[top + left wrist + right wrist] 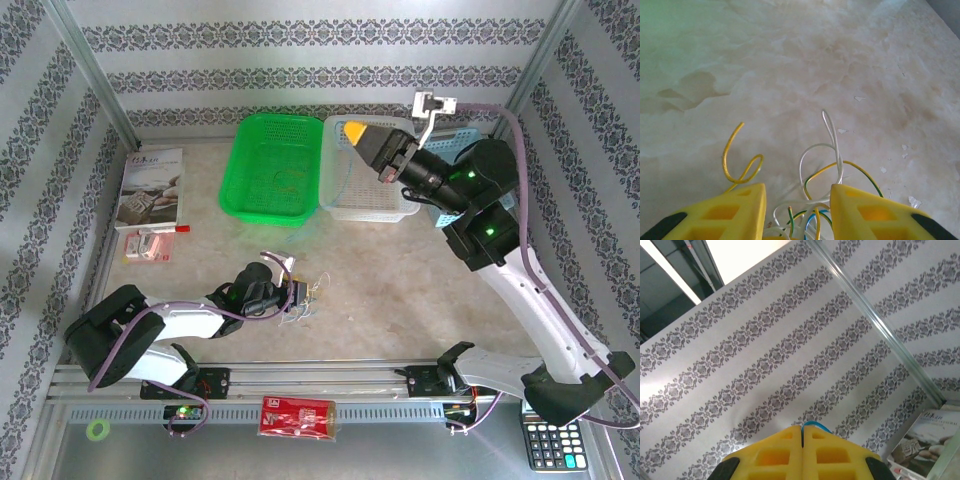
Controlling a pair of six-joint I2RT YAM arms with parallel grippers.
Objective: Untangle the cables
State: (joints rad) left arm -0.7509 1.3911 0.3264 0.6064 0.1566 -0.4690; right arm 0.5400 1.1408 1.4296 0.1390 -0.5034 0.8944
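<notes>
Two grippers are in view. We see the left gripper (797,189) low over the table (790,65), its fingers apart on either side of the tangled cables (821,162). Whether they pinch the tangle, we cannot tell. The right gripper (353,131) hangs above the white basket (366,212), fingers pressed together on a blue cable (815,426).

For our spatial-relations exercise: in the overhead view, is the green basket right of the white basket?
No, the green basket sits left of the white basket.
</notes>
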